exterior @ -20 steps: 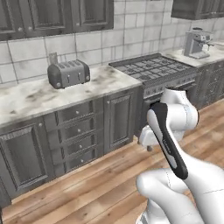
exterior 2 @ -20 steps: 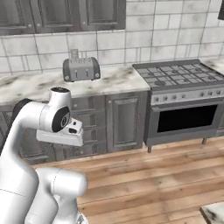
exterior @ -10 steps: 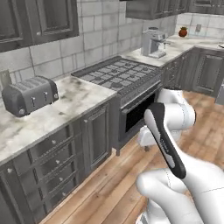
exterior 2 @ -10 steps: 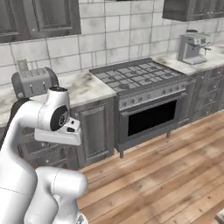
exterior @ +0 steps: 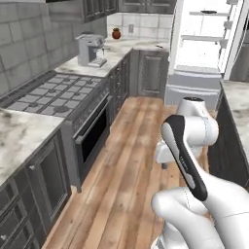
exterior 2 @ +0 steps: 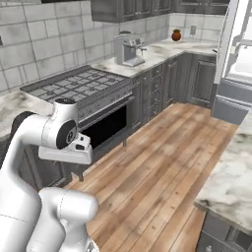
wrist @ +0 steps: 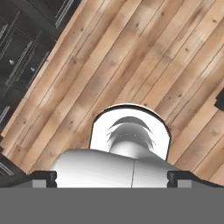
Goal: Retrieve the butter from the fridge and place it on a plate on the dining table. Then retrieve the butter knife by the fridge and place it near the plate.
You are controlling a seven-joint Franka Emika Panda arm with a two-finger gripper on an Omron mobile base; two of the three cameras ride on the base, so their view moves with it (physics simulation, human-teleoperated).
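Fridge (exterior: 204,46) swung into our left base view, open at the aisle's far end; butter too small to spot. Right base view: toaster gone, coffee machine (exterior 2: 127,49) appeared, so we'd only turned. Hand view: gripper (wrist: 113,178) spread, empty, over floorboards (wrist: 131,57).

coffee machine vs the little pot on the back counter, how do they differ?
The coffee machine is grey and boxy; the pot is small, round and reddish-brown. The coffee machine stands much taller than the pot. The coffee machine sits on the counter just past the stove, the pot farther back in the corner by the tiled wall. Both stand upright on the same marble counter.
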